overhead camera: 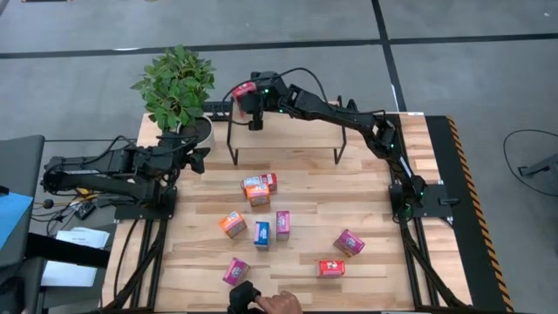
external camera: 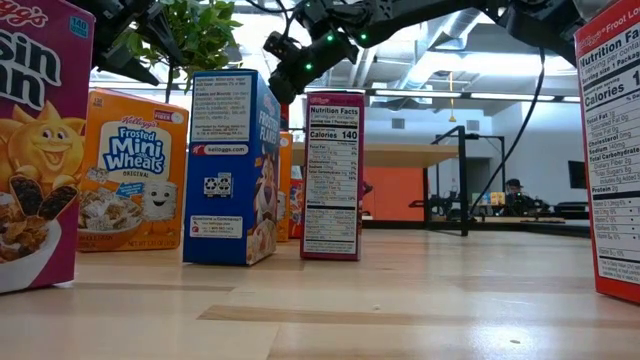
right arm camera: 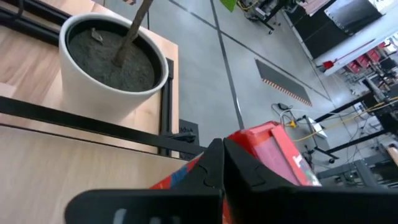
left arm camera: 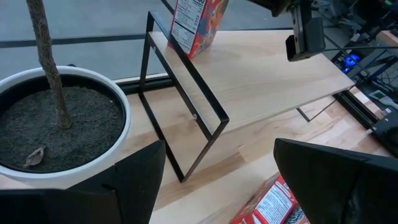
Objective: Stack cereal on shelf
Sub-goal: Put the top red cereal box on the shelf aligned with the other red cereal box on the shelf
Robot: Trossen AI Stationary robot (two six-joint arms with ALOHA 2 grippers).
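Note:
The shelf (overhead camera: 296, 133), a light-wood board on black legs, stands at the table's far side. My right gripper (right arm camera: 222, 158) reaches over the shelf's left end (left arm camera: 186, 68) and is shut against a red cereal box (overhead camera: 245, 90). Several more cereal boxes stand or lie on the tabletop, among them a red-and-orange cluster (overhead camera: 257, 187), a blue one (overhead camera: 261, 234) and a magenta one (overhead camera: 282, 224). My left gripper (overhead camera: 199, 157) waits open at the table's left, beside the shelf's left legs, with nothing between its fingers (left arm camera: 143, 174). My right gripper has nothing between its two shut fingers, coming from the table's right and slanting a little downward. The box is at the shelf's left end, in front of the fingers. Its lower corner (left arm camera: 193, 51) is at the shelf top; whether it rests there I cannot tell.
A potted plant (overhead camera: 179, 87) in a white pot (left arm camera: 93, 124) stands just left of the shelf. At the near edge a person's hand (overhead camera: 281, 303) reaches onto the table. In the low view, large boxes (external camera: 235, 170) stand close in front.

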